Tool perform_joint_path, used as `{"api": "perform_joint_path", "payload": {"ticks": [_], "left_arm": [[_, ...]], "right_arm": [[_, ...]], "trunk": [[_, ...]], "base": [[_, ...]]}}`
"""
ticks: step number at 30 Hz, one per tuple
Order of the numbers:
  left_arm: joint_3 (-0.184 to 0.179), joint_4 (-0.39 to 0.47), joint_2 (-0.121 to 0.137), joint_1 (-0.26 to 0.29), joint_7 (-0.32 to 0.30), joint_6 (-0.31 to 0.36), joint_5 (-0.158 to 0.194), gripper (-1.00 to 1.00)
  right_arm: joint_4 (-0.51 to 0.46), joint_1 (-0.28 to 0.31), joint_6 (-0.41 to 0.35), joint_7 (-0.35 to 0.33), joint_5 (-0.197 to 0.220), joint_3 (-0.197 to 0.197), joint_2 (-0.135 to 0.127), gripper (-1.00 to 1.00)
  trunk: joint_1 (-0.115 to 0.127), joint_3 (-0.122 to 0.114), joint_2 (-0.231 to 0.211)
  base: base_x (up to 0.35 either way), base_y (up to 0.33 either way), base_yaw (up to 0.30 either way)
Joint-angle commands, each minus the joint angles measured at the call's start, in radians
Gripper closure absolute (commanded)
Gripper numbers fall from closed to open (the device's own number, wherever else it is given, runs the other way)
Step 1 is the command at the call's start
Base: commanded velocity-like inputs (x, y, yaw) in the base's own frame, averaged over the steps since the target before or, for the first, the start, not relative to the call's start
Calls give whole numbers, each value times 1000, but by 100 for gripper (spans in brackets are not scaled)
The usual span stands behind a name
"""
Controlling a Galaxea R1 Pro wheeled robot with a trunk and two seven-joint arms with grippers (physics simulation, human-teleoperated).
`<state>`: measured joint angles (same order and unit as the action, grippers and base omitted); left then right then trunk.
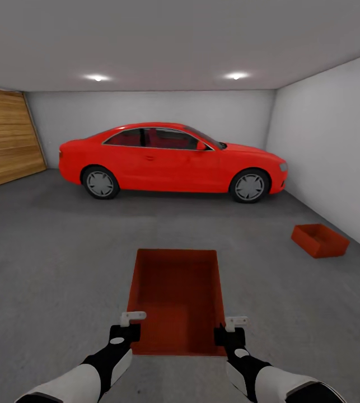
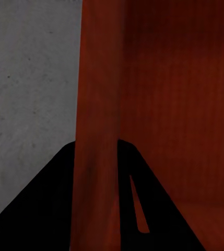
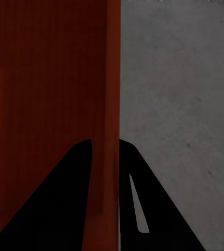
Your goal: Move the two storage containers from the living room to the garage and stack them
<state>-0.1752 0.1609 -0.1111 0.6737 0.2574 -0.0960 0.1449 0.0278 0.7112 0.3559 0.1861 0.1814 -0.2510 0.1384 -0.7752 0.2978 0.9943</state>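
The robot stands in the garage, holding one container (image 1: 177, 299) out in front of it between both arms, above the grey floor (image 1: 45, 268). The left gripper (image 1: 126, 330) pinches the bin's left wall near its close corner, and the right gripper (image 1: 228, 334) pinches the right wall likewise — in each wrist view the thin red wall (image 2: 96, 130) runs straight between the two dark fingers (image 3: 54, 209), one inside the bin and one outside. The second container (image 1: 319, 239) sits on the floor well off to the right, near the white side wall (image 1: 336, 140), open side up. Beyond both, a red car (image 1: 171, 161) is parked side-on before the back wall, with a wooden door (image 1: 3, 137) at the far left.
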Motion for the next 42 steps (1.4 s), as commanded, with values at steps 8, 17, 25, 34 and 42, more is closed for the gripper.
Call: {"api": "perform_joint_path", "payload": {"ticks": [8, 17, 25, 34, 42], "left_arm": [[49, 2, 87, 2, 10, -1, 87, 100], [49, 2, 87, 2, 10, -1, 87, 100], [49, 2, 86, 2, 10, -1, 87, 100], [49, 2, 86, 2, 10, -1, 87, 100], [49, 2, 85, 2, 10, -1, 87, 100]], "right_arm": [[2, 1, 2, -1, -7, 29, -11, 100], [3, 1, 3, -1, -5, 29, -11, 100], [3, 1, 3, -1, -5, 29, -11, 100], [3, 1, 3, -1, -5, 29, -10, 100], [3, 1, 3, -1, -5, 29, -10, 100]], "trunk": [[-1, 1, 1], [-1, 1, 1], [-1, 1, 1], [-1, 1, 1], [-1, 1, 1]], "base": [[322, 0, 0], [322, 0, 0], [322, 0, 0], [322, 0, 0], [322, 0, 0]]}}
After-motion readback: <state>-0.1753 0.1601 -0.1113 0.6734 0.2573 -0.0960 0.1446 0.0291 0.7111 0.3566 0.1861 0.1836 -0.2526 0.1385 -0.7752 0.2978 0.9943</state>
